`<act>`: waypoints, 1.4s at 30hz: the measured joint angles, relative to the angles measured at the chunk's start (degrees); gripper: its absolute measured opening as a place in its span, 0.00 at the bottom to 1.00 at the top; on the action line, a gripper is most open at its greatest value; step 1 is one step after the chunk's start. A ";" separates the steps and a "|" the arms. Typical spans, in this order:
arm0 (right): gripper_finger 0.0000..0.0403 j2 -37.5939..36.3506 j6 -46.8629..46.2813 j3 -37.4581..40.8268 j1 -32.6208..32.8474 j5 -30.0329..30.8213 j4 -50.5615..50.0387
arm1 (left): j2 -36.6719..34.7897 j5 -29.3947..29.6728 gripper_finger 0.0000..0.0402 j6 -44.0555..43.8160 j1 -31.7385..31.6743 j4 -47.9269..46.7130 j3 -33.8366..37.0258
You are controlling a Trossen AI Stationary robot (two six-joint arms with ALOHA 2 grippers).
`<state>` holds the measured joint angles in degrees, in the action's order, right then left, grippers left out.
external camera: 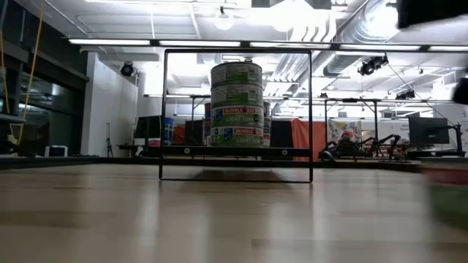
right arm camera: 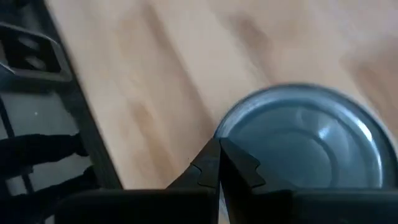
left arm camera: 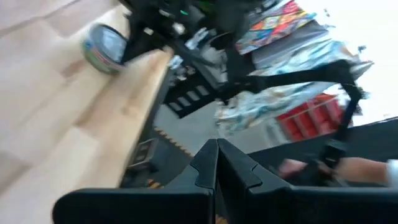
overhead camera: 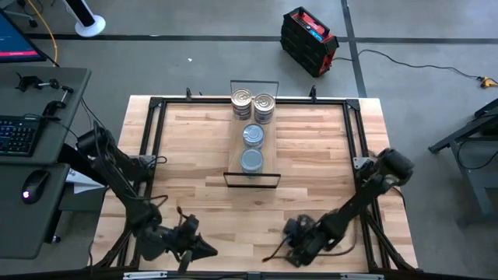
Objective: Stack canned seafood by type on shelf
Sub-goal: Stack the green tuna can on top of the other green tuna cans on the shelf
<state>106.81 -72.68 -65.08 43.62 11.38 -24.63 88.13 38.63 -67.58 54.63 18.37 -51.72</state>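
Note:
The shelf (overhead camera: pixel 253 179), a light-wood plank with black wire end frames, lies in the table's middle. It carries canned seafood: two silver-lidded stacks (overhead camera: pixel 243 99) (overhead camera: pixel 264 105) at its far end and two blue-grey-topped tins (overhead camera: pixel 253 134) (overhead camera: pixel 251 161) nearer. The low view shows a stacked column (external camera: pixel 236 106) through the wire frame. One more blue-grey tin (right arm camera: pixel 305 140) (left arm camera: pixel 102 46) lies on the table near its near edge, hidden under the right arm in the high view. My right gripper (right arm camera: pixel 219 149) (overhead camera: pixel 272 255) is shut, its tips at this tin's rim. My left gripper (left arm camera: pixel 217 146) (overhead camera: pixel 208 249) is shut near the near edge, holding nothing. My right gripper points slanting down with its shut fingertips (right arm camera: pixel 208 155) beside the rim (right arm camera: pixel 227 134) of the loose tin's top. Whether they touch the rim I cannot tell. The tin sits flat on the table, top up.
A black frame (overhead camera: pixel 152 117) runs round the tabletop. A desk with a keyboard (overhead camera: pixel 17 134) and mouse stands off the table's left side. A red and black case (overhead camera: pixel 309 39) sits on the floor behind. Bare wood lies on both sides of the shelf.

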 joint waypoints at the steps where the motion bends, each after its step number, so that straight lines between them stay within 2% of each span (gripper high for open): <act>1: 0.00 2.03 1.99 -2.82 -0.63 0.44 0.09 | 0.38 0.19 0.00 -0.34 -0.02 -1.12 0.00; 6: 0.00 11.83 12.67 -17.37 -4.51 2.85 -0.77 | 0.84 0.31 0.00 0.74 -0.67 -9.36 0.00; 11: 0.00 19.02 23.20 -30.73 -9.61 3.17 -2.46 | 0.84 -0.96 0.00 5.83 -1.51 -16.17 0.00; 15: 0.00 19.85 30.69 -39.52 -11.79 2.92 -5.65 | 0.84 -3.34 0.00 8.55 -2.22 -20.82 0.00; 20: 0.00 19.56 28.42 -46.96 -10.83 3.25 -20.34 | 2.90 -4.23 0.00 17.41 -4.93 -21.54 -0.01; 23: 0.00 19.31 22.20 -47.56 -9.06 2.97 -28.18 | 7.99 -9.09 0.00 22.44 -8.19 -14.66 -0.03; 27: 0.00 19.34 10.54 -43.74 -6.08 2.19 -32.73 | 16.83 -17.79 0.00 28.90 -11.41 -3.03 -0.47; 30: 0.00 19.35 1.89 -39.35 -4.78 0.91 -32.30 | 20.51 -18.31 0.00 28.95 -12.17 -2.40 -3.26; 33: 0.00 19.36 -2.49 -34.76 -5.28 0.04 -28.88 | 22.23 -18.33 0.00 31.19 -12.19 -2.74 -5.26; 38: 0.00 19.38 0.18 -29.58 -9.43 -3.28 -19.51 | 25.23 -16.77 0.00 35.92 -12.96 -3.79 -5.64; 40: 0.00 19.38 4.55 -28.83 -11.19 -6.30 -17.58 | 25.81 -16.66 0.00 34.44 -13.68 -4.68 -5.64; 42: 0.00 19.34 7.87 -28.99 -12.48 -6.42 -17.67 | 25.91 -16.51 0.00 31.70 -14.22 -4.66 -5.64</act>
<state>126.15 -64.81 -94.07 31.14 4.95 -42.30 114.04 22.12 -35.87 40.41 13.70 -57.36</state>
